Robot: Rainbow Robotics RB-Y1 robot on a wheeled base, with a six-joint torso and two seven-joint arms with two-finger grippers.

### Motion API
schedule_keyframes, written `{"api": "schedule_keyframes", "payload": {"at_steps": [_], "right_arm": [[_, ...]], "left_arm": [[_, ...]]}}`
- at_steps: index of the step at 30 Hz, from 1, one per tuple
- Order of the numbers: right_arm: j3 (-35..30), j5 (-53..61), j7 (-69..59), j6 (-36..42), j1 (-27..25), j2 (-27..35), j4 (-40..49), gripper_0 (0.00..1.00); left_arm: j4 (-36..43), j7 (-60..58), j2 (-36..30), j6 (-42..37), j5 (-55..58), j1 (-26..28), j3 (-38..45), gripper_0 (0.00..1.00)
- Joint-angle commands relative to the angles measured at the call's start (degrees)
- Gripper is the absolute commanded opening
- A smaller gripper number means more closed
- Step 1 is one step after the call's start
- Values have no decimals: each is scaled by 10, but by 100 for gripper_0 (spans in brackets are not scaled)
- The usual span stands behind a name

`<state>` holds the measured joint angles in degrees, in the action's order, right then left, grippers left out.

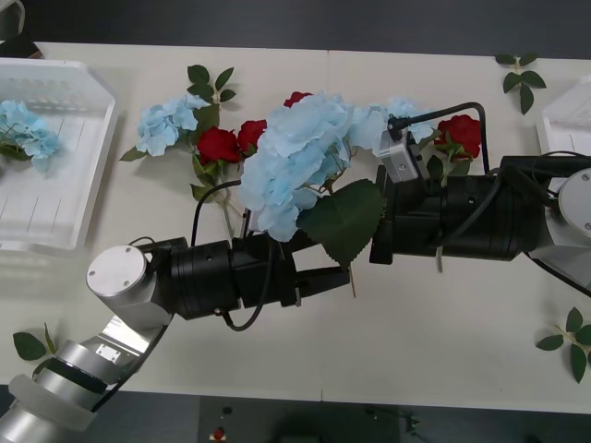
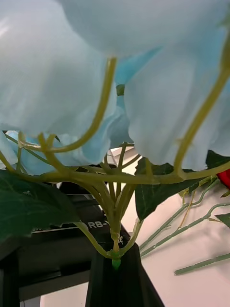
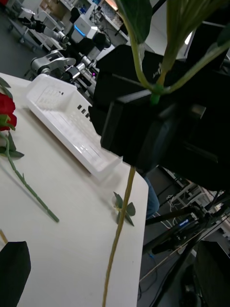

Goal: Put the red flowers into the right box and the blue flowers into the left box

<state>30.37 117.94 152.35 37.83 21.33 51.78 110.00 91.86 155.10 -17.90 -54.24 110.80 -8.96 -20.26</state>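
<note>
— Two arms meet over the middle of the table; which one has the flower?

— That's the right gripper [image 2: 116, 280]. Its black fingers are clenched on the stem of a big blue flower [image 1: 295, 152], just under the point where the thin stalks branch out. The bloom stands above that grip, and one large dark leaf [image 1: 346, 221] hangs in front of the right arm.

— And the left gripper [image 1: 325, 277]?

— It's spread wide, grasping nothing. It comes in from the near left and sits just below the bloom. From its wrist, one finger [image 3: 12, 273] shows at each side, and the bare lower stem [image 3: 117, 240] hangs down between them, touching neither as far as I can tell.

— Where's the rest of it?

— Behind the held flower, four red roses [image 1: 218, 144] lie on the table. Two are side by side left of it, one peeks over its far edge, and one is right of it by the right arm. A second blue cluster [image 1: 166, 125] lies on the table left of the roses, and more pale blue petals show near the right wrist camera.

— What about the boxes?

— At the far left sits the left box [image 1: 69, 83], the slotted basket, with a blue cluster [image 1: 23, 129] already inside. Over at the right edge, the right box [image 1: 568, 115] is only partly in view, and I can't tell what's in it. Loose leaf sprigs [image 1: 571, 340] lie scattered towards the table's corners.
</note>
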Motion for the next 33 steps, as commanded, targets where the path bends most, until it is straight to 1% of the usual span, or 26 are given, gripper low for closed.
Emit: {"api": "schedule_keyframes", "payload": {"at_steps": [1, 2, 4, 5, 6, 14, 29, 30, 31, 33], "right_arm": [[-10, 3, -10, -3, 13, -13, 5, 0], [-10, 3, -10, -3, 13, -12, 5, 0], [-11, 3, -10, -3, 13, -13, 5, 0], [-10, 3, -10, -3, 13, -12, 5, 0], [-10, 3, -10, -3, 13, -12, 5, 0], [-10, 3, -11, -4, 13, -12, 5, 0], [-10, 11, -19, -5, 12, -13, 4, 0], [-10, 11, -19, -5, 12, -12, 5, 7], [-10, 12, -21, -5, 12, -13, 5, 19], [-10, 12, -21, -5, 12, -12, 5, 53]], "left_arm": [[7, -1, 1, 22, 10, -18, -12, 100], [7, -1, 1, 26, 10, -19, -14, 97], [7, -1, 1, 34, 11, -24, -19, 48], [7, -1, 1, 37, 11, -24, -21, 21], [7, -1, 1, 41, 10, -24, -22, 0], [7, -1, -1, 68, 9, -25, -31, 0], [7, -1, -7, 84, 9, -27, -34, 0], [7, -1, -9, 85, 9, -27, -34, 0], [7, -1, -10, 85, 9, -27, -34, 0], [7, -1, -13, 85, 10, -27, -34, 0]]}}
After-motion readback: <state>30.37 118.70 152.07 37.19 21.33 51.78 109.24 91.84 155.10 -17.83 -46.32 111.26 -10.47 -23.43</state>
